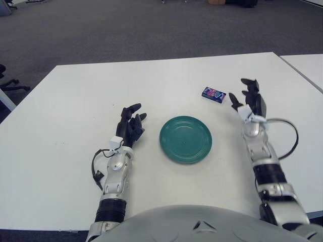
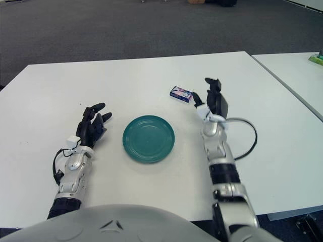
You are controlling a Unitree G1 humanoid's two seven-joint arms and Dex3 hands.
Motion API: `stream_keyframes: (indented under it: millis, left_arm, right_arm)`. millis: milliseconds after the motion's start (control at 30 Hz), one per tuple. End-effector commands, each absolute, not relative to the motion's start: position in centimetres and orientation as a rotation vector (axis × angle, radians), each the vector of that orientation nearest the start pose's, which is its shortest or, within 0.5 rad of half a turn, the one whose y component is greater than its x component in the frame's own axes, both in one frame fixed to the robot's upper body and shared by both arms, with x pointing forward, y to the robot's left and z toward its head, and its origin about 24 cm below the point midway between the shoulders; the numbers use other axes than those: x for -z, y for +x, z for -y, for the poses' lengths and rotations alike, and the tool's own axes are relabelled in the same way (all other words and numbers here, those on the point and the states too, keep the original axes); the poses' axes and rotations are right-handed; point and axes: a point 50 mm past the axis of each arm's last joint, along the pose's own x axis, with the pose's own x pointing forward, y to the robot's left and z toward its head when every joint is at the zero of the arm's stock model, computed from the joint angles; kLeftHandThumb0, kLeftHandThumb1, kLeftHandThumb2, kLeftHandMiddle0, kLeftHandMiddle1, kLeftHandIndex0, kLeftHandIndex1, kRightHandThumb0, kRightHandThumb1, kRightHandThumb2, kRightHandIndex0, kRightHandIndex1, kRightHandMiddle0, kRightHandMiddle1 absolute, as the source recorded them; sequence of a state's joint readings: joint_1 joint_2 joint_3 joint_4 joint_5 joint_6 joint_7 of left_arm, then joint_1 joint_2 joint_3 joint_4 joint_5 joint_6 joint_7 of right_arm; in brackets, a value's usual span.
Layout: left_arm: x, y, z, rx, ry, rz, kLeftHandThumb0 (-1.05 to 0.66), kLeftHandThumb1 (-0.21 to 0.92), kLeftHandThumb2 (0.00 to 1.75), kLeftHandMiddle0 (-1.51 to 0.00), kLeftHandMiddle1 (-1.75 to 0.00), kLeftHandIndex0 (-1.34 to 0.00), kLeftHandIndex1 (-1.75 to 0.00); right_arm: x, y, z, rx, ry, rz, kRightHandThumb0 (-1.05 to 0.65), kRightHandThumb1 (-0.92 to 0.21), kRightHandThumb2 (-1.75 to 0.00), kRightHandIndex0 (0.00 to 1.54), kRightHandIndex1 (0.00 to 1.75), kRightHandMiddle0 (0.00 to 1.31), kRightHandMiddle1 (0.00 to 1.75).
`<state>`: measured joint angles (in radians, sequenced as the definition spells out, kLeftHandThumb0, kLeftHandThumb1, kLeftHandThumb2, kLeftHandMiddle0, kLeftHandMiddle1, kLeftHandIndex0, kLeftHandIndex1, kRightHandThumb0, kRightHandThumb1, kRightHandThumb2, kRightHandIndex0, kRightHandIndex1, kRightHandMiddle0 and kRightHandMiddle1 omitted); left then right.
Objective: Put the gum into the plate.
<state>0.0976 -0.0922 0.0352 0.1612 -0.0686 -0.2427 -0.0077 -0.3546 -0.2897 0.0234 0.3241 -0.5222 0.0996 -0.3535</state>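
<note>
Left eye view
Table: white table, with a second white table off at 2 o'clock.
Plate: teal plate at the middle of the near half, bare inside.
Gum: small blue pack of gum flat on the table at 1 o'clock from the plate, apart from its rim.
Right hand: right hand raised just beside the gum, at 3 o'clock from it; fingers apart, holding nothing, not touching the pack.
Left hand: left hand at 9 o'clock from the plate, near its rim; fingers loosely spread, empty.

Right eye view
Plate: centred before the robot.
Gum: pack at 1 o'clock from the plate, lying outside it.
Right hand: hand just right of the gum, fingers spread with a thin gap to the pack.
Left hand: hand at 9 o'clock from the plate, fingers apart.
</note>
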Motion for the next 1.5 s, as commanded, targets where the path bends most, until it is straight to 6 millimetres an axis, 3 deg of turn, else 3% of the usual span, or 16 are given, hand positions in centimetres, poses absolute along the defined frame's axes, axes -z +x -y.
stream_keyframes:
  millis: [0, 167, 533, 1033, 1467]
  left_arm:
    - [-0.9, 23.3, -14.3, -0.085, -0.143, 0.012, -0.79, 0.92, 0.77, -0.44, -0.78, -0.22, -1.12]
    - [-1.0, 23.3, -14.1, -0.088, -0.149, 0.017, -0.78, 0.92, 0.77, -0.43, -0.77, -0.22, -1.13]
    - [-1.5, 23.4, -13.6, -0.105, -0.163, 0.029, -0.76, 0.92, 0.75, -0.42, -0.76, -0.25, -1.15]
    - [-1.9, 23.4, -13.1, -0.128, -0.18, 0.031, -0.75, 0.92, 0.73, -0.4, -0.78, -0.25, -1.15]
    - [-1.8, 23.2, -12.9, -0.129, -0.173, 0.019, -0.77, 0.92, 0.75, -0.39, -0.8, -0.25, -1.14]
  right_arm:
    - [-9.4, 33.6, 21.1, 0.344, -0.912, 0.119, -0.63, -0.92, -0.4, 0.35, 0.39, 0.0, 0.64]
    - [-9.9, 35.3, 21.0, 0.318, -1.026, 0.122, -0.65, -0.92, -0.4, 0.36, 0.27, 0.0, 0.59]
    - [-10.6, 38.5, 19.1, 0.229, -1.241, 0.073, -0.72, -0.92, -0.47, 0.36, 0.2, 0.0, 0.57]
    - [-9.3, 39.4, 16.6, 0.133, -1.32, 0.049, -0.72, -0.92, -0.51, 0.39, 0.19, 0.0, 0.56]
    - [-6.6, 38.8, 14.8, 0.021, -1.289, -0.065, -0.69, -0.92, -0.49, 0.41, 0.21, 0.0, 0.53]
